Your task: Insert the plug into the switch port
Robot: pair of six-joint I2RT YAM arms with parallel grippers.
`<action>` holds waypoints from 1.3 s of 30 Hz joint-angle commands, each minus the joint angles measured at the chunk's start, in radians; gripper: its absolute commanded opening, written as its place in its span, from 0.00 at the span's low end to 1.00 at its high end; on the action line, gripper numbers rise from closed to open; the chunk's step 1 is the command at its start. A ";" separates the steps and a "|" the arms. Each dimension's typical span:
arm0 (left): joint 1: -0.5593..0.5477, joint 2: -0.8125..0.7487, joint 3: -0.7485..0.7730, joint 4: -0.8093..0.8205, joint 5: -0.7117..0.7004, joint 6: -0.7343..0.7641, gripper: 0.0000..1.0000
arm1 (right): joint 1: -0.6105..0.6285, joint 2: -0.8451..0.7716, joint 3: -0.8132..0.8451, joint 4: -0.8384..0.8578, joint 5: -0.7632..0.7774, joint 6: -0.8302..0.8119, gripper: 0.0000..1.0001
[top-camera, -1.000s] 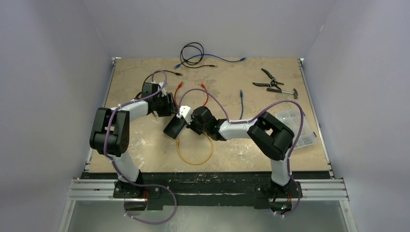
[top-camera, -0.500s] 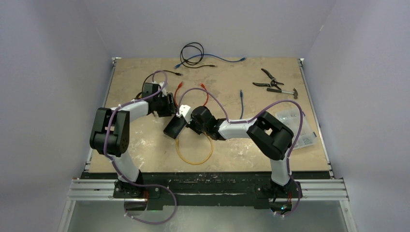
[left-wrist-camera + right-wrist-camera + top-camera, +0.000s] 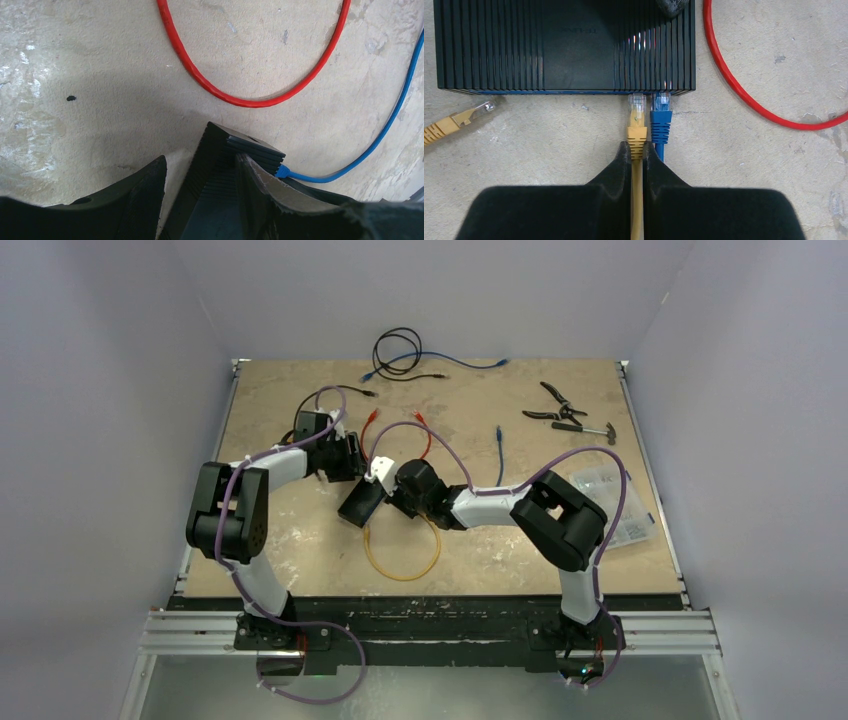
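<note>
The switch (image 3: 564, 45) is a flat black ribbed box lying on the table, seen small in the top view (image 3: 361, 502). A yellow plug (image 3: 637, 107) has its clear tip at the mouth of a port on the switch's front edge, beside a blue plug (image 3: 661, 112) that sits in the neighbouring port. My right gripper (image 3: 637, 147) is shut on the yellow cable just behind the plug's boot. My left gripper (image 3: 200, 187) is part open at one end of the switch (image 3: 225, 160). Its right finger (image 3: 260, 185) presses on the casing.
The yellow cable loops on the table near the front (image 3: 400, 575), and its other plug (image 3: 454, 125) lies loose left of the ports. A red cable (image 3: 744, 95) curves past the switch's right end. Pliers (image 3: 555, 405), a hammer (image 3: 590, 428), a plastic box (image 3: 620, 505) and coiled cables (image 3: 398, 345) lie farther off.
The right wrist has not moved. The left arm and the switch have not moved.
</note>
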 commanded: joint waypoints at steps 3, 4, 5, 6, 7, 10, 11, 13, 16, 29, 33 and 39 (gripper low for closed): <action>-0.017 0.029 0.017 -0.055 -0.019 0.011 0.51 | -0.010 -0.032 0.044 -0.001 0.013 0.005 0.00; -0.018 0.030 0.018 -0.057 -0.021 0.012 0.51 | -0.010 -0.034 0.045 0.000 0.006 0.003 0.00; -0.019 0.031 0.019 -0.057 -0.022 0.012 0.51 | -0.010 -0.037 0.044 0.002 -0.001 -0.002 0.00; -0.020 0.032 0.020 -0.058 -0.022 0.013 0.51 | -0.010 -0.040 0.042 0.007 -0.005 -0.001 0.00; -0.021 0.032 0.021 -0.060 -0.023 0.013 0.51 | -0.010 -0.043 0.042 0.009 -0.005 0.001 0.00; -0.023 0.034 0.023 -0.064 -0.026 0.013 0.51 | -0.010 -0.047 0.042 0.011 -0.002 0.008 0.00; -0.024 0.034 0.023 -0.063 -0.028 0.013 0.51 | -0.010 -0.049 0.042 0.011 -0.002 0.011 0.00; -0.025 0.035 0.025 -0.063 -0.028 0.013 0.51 | -0.010 -0.051 0.042 0.012 -0.008 0.011 0.00; -0.027 0.038 0.028 -0.066 -0.030 0.014 0.51 | -0.009 -0.056 0.044 0.014 -0.013 0.012 0.00; -0.043 0.039 0.037 -0.086 -0.068 0.028 0.51 | -0.010 -0.072 0.051 0.006 0.011 0.025 0.00; -0.047 0.039 0.038 -0.088 -0.071 0.030 0.51 | -0.010 -0.065 0.056 0.000 0.004 0.026 0.00; -0.056 0.040 0.038 -0.088 -0.067 0.030 0.51 | -0.010 -0.048 0.053 0.007 -0.006 0.026 0.00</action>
